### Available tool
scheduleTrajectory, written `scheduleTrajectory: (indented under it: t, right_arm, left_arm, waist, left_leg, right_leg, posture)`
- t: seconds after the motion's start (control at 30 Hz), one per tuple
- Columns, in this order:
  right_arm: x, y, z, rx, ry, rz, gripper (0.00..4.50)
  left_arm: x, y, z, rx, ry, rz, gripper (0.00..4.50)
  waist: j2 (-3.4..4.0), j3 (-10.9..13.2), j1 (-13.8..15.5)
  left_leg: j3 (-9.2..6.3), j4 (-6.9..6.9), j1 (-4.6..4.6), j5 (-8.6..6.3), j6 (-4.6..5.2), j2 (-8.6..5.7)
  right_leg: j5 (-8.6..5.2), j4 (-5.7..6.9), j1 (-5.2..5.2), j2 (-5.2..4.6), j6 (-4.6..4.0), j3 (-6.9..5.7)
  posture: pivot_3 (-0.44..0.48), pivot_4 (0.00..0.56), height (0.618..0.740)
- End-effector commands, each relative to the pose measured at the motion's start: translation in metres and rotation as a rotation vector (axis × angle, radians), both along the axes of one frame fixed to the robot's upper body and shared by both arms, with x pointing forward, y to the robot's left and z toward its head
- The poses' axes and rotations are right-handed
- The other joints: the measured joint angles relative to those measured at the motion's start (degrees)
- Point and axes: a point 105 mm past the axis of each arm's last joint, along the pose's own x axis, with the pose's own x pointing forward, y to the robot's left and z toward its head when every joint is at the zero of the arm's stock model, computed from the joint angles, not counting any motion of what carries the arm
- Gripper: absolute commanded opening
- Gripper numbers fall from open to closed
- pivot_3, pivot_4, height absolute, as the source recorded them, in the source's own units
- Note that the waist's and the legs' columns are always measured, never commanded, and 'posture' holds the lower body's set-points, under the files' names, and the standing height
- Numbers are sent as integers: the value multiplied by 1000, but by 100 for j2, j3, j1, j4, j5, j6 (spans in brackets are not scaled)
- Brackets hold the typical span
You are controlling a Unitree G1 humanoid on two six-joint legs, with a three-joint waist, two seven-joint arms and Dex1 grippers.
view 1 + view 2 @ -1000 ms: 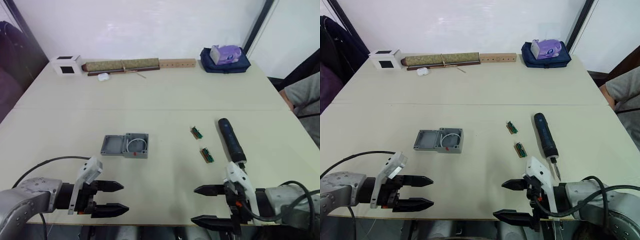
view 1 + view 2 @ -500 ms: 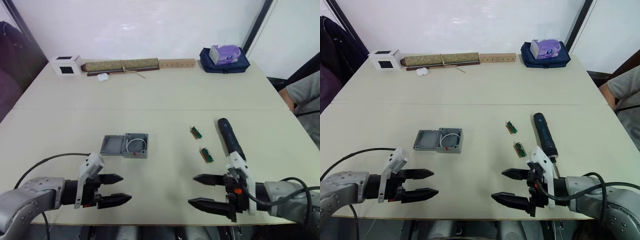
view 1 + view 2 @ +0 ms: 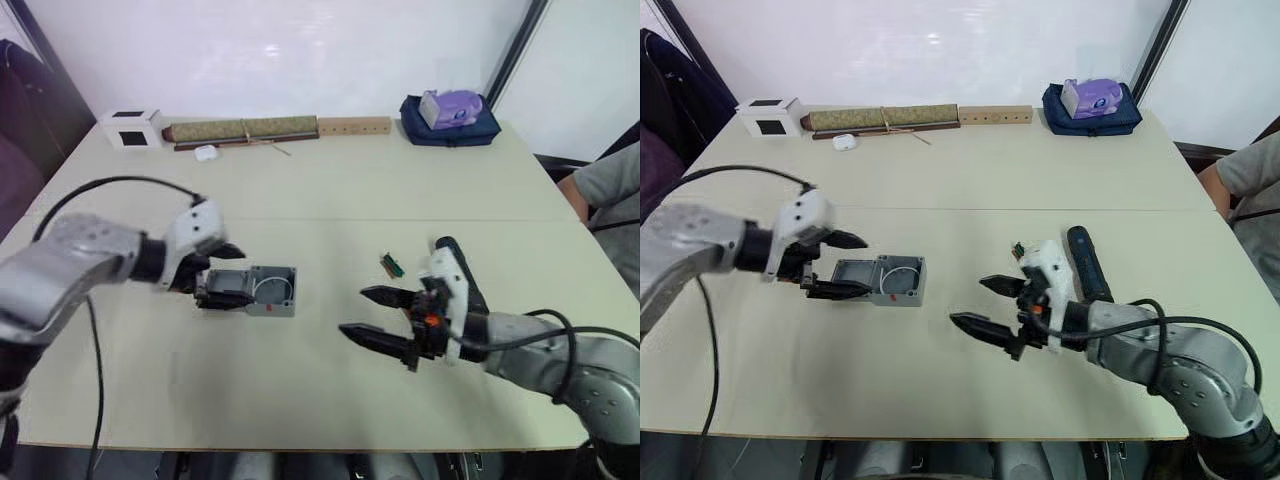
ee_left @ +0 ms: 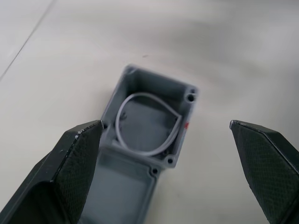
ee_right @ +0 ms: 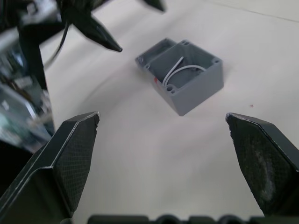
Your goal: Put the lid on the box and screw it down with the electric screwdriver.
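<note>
The grey box (image 3: 273, 291) sits open on the table with white wire coiled inside and a red sticker on its front. The flat grey lid (image 3: 853, 277) lies against its left side. My left gripper (image 3: 848, 265) is open, its fingers in the air well above the lid. In the left wrist view the box (image 4: 154, 121) and lid (image 4: 126, 196) lie between the spread fingers (image 4: 70, 168). My right gripper (image 3: 372, 315) is open and empty, right of the box. The dark electric screwdriver (image 3: 1085, 265) lies behind its wrist.
A small green circuit board (image 3: 392, 264) lies by the right gripper. Along the far edge stand a white cube (image 3: 132, 129), a rolled mat (image 3: 242, 131), a wooden strip (image 3: 355, 126) and a blue bag (image 3: 450, 115). A person's arm (image 3: 610, 190) is at the right edge.
Both arms have reached forward from the table's near edge. The left gripper has come near the lid. The right gripper has moved inward, now covering one green board.
</note>
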Motion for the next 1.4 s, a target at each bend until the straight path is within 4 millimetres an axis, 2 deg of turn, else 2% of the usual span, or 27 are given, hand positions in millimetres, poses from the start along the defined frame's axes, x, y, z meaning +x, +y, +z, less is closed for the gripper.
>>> scheduleTrajectory:
  t: [0.03,0.2,0.3,0.53,0.6,0.67,0.7,0.77,0.83,1.0,1.13,1.3,1.4]
  right_arm:
    - [-7,9,1,-37,-60,55,4500]
    - [-14,12,-10,-83,-67,79,4500]
    - [-14,5,-18,-107,-88,21,4500]
    - [-6,7,-15,-100,-145,-35,4500]
    - [-6,6,-13,-96,-153,-53,4500]
    - [-5,5,-12,-96,-156,-66,4500]
    - [-6,5,-12,-96,-156,-71,4500]
    - [-5,5,-12,-93,-158,-82,4500]
    - [-5,6,-11,-91,-160,-88,4500]
    - [0,6,-12,-98,-159,-105,4500]
    - [5,2,-16,-131,-159,-120,4500]
    - [-1,3,-16,-130,-137,-88,4500]
    - [-5,-1,-11,-110,-123,-76,4500]
  left_arm:
    - [3,-4,-7,110,-38,-136,4481]
    - [4,-15,-19,147,-6,-244,4481]
    - [10,-28,-37,167,-4,-288,4481]
    - [20,-38,-54,219,7,-338,4481]
    - [22,-40,-55,228,3,-354,3990]
    - [24,-40,-55,242,-1,-361,3754]
    - [25,-39,-55,249,-1,-360,3200]
    - [25,-38,-55,262,0,-368,2582]
    - [24,-37,-55,268,4,-378,1624]
    - [24,-32,-55,304,16,-384,36]
    - [32,-32,-54,308,2,-342,36]
    - [44,-36,-49,302,-54,-294,36]
    - [51,-48,-32,275,-111,-329,36]
  waist:
    - [-1,0,-2]
    - [-2,1,2]
    - [0,-1,20]
    - [-4,1,-24]
    - [-4,1,-7]
    - [-3,1,-2]
    - [-3,1,-2]
    - [-3,1,-2]
    - [-3,1,-4]
    - [-3,1,-4]
    - [-4,0,1]
    - [-3,-1,7]
    - [-3,-1,7]
  left_leg:
    - [2,0,-2,0,0,-1]
    - [-1,4,-7,0,1,1]
    - [-4,6,-4,0,2,0]
    - [-16,12,-4,0,2,3]
    - [-16,12,-5,0,2,3]
    - [-16,12,-5,0,2,4]
    - [-17,13,-5,0,2,3]
    - [-18,13,-5,0,2,2]
    - [-19,13,-5,0,2,2]
    - [-21,13,-4,0,2,2]
    - [-21,13,-4,0,2,2]
    - [-22,16,-4,0,2,0]
    - [-22,18,-4,0,2,1]
  right_leg:
    - [0,0,-1,1,0,-1]
    - [0,2,-4,1,1,-3]
    - [1,5,0,0,2,-3]
    - [1,14,-3,6,4,-4]
    - [1,15,-3,8,4,-9]
    - [1,16,-2,7,4,-9]
    - [1,16,-2,4,4,-9]
    - [1,15,-2,1,4,-7]
    - [1,15,-1,1,4,-7]
    - [1,16,-1,2,4,-7]
    - [1,16,0,1,5,-8]
    - [2,21,1,-1,5,-9]
    - [2,23,1,0,5,-9]
  posture:
    - [0,150,740]
    - [0,150,740]
    - [0,150,740]
    - [0,150,740]
    - [0,150,740]
    - [0,150,740]
    - [0,150,740]
    - [0,150,740]
    - [0,150,740]
    - [0,150,740]
    - [0,150,740]
    - [0,150,740]
    - [0,150,740]
